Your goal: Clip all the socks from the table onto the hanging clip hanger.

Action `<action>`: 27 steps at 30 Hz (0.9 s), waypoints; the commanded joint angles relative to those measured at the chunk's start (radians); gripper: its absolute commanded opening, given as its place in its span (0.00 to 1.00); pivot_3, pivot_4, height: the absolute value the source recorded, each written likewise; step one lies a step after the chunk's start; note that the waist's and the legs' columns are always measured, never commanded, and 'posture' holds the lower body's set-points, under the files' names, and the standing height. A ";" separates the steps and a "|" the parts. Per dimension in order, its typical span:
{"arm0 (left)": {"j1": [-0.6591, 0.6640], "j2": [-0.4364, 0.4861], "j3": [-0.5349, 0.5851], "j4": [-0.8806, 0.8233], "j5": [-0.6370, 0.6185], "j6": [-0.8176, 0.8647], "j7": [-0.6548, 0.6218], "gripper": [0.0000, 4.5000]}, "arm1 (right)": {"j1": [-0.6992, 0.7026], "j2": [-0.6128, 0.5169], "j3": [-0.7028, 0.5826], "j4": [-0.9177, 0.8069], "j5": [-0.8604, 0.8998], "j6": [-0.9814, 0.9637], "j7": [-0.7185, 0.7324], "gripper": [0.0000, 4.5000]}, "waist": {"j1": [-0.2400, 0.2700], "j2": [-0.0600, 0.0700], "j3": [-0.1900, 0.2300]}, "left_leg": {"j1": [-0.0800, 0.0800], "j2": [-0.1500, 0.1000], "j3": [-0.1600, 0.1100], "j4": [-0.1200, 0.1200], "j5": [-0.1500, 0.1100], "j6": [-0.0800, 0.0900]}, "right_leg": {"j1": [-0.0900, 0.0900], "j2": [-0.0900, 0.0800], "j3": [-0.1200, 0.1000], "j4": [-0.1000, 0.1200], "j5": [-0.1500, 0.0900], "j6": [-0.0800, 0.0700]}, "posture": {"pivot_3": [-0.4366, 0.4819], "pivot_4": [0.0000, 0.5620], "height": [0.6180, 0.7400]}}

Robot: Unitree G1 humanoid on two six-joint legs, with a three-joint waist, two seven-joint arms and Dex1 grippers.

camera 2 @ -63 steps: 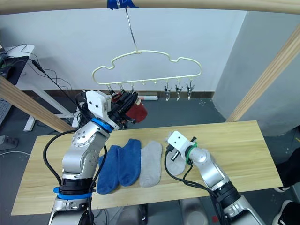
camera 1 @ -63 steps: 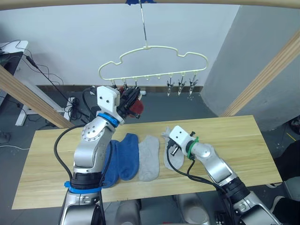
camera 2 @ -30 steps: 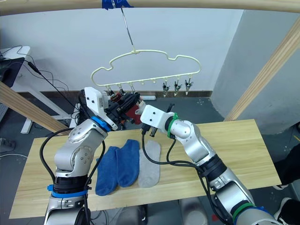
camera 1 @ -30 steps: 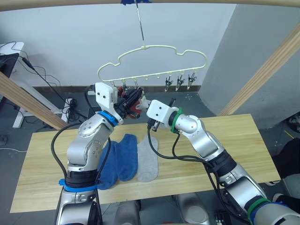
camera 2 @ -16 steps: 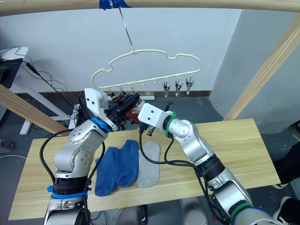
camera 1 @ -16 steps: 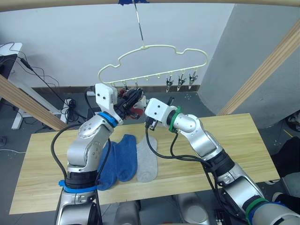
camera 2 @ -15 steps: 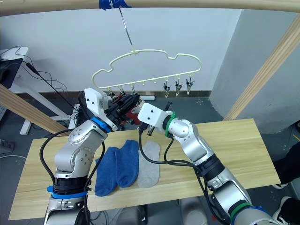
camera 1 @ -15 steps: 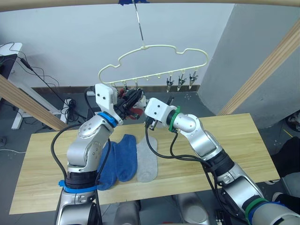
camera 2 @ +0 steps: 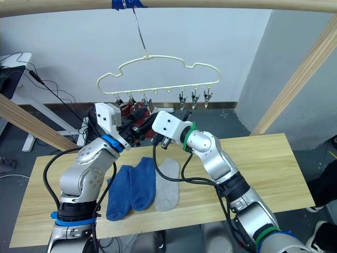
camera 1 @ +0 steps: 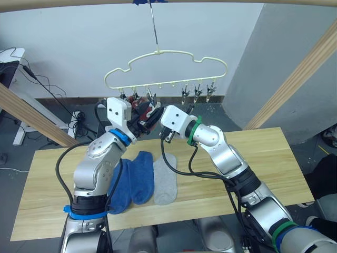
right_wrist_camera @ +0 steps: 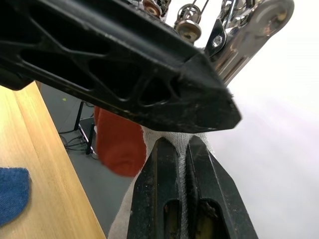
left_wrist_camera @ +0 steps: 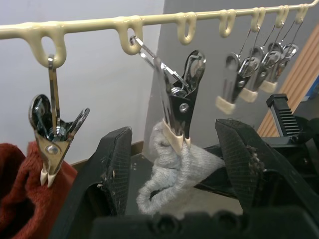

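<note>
A light grey sock (left_wrist_camera: 174, 167) now sits under the third clip (left_wrist_camera: 178, 102) of the clip hanger (camera 1: 166, 54), pinched by the right gripper (right_wrist_camera: 179, 164), which has risen from the table (camera 1: 263, 158). The left gripper (left_wrist_camera: 174, 164) is spread around that clip. At six o'clock below, three socks (camera 1: 145, 176) wait.

A thick pale wooden pole (camera 1: 221, 2) spans the top of the scene, with a strip of blue tape (camera 1: 149, 2) wrapped around it. Slanted wooden beams (camera 1: 288, 87) brace the frame at either side, one (camera 1: 31, 116) on the left. Behind stands a white wall (camera 1: 79, 47) beside a grey wall panel (camera 1: 274, 52). Black cables (camera 1: 50, 87) trail across the dark grey floor (camera 1: 31, 142) near a white desk leg (camera 1: 23, 129).
</note>
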 commanded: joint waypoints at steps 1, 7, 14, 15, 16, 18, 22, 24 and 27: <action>0.010 0.008 0.002 -0.042 0.008 -0.023 -0.005 0.65 | -0.009 0.017 -0.014 -0.027 0.028 0.000 0.010 0.00 | 0.000 0.000 0.000 | 0.000 0.000 0.000 0.000 0.000 0.000 | 0.000 0.000 0.000 0.000 0.000 0.000 | 0.21 0.53 1.00; 0.021 0.009 -0.003 -0.048 0.028 -0.040 -0.008 0.66 | 0.017 0.011 -0.001 -0.042 0.035 0.021 0.016 0.41 | 0.001 0.000 0.000 | 0.000 0.000 0.000 0.000 0.000 0.000 | 0.000 0.000 0.000 0.000 0.000 0.000 | 0.22 0.53 1.00; 0.044 0.022 -0.007 -0.048 0.070 -0.101 -0.032 0.66 | 0.091 -0.056 -0.006 -0.154 0.036 0.071 0.057 0.63 | 0.001 0.000 0.000 | 0.000 0.000 0.000 0.000 0.000 0.000 | 0.000 0.000 0.000 0.000 0.000 0.000 | 0.22 0.52 1.00; 0.050 0.027 -0.007 -0.049 0.075 -0.111 -0.037 0.66 | 0.115 -0.071 -0.012 -0.191 0.041 0.089 0.066 0.63 | 0.001 0.000 0.000 | 0.000 0.000 0.000 0.000 0.000 0.000 | 0.000 0.000 0.000 0.000 0.000 0.000 | 0.22 0.52 1.00; 0.055 0.035 -0.006 -0.050 0.079 -0.119 -0.044 0.66 | 0.137 -0.085 -0.016 -0.228 0.045 0.108 0.074 0.63 | 0.001 0.000 0.000 | 0.000 0.000 0.000 -0.001 0.000 0.000 | 0.000 0.000 0.000 0.000 0.000 0.000 | 0.22 0.52 1.00; 0.066 0.060 -0.011 -0.045 0.100 -0.145 -0.065 0.66 | 0.183 -0.113 -0.030 -0.300 0.057 0.148 0.091 0.63 | 0.002 0.000 0.000 | 0.000 0.000 0.000 -0.001 0.000 0.000 | 0.000 0.000 0.000 0.000 0.000 0.000 | 0.23 0.51 1.00; 0.101 0.142 -0.016 -0.060 0.113 -0.198 -0.163 0.66 | 0.285 -0.162 -0.085 -0.469 0.095 0.265 0.115 0.63 | 0.003 0.000 0.000 | 0.000 0.000 0.000 -0.001 0.000 0.000 | 0.000 0.000 0.000 0.000 0.000 0.000 | 0.22 0.52 1.00; 0.124 0.196 -0.013 -0.081 0.096 -0.196 -0.228 0.66 | 0.332 -0.170 -0.125 -0.552 0.120 0.328 0.111 0.63 | 0.004 0.000 0.000 | 0.000 0.000 0.000 -0.001 0.000 0.000 | 0.000 0.000 0.000 0.000 0.000 0.000 | 0.22 0.52 1.00; 0.153 0.256 -0.009 -0.111 0.064 -0.190 -0.306 0.66 | 0.364 -0.153 -0.187 -0.628 0.158 0.384 0.080 0.63 | 0.003 0.000 0.000 | 0.000 0.000 0.000 -0.001 0.000 0.000 | 0.000 0.000 0.000 0.000 0.000 0.000 | 0.23 0.52 1.00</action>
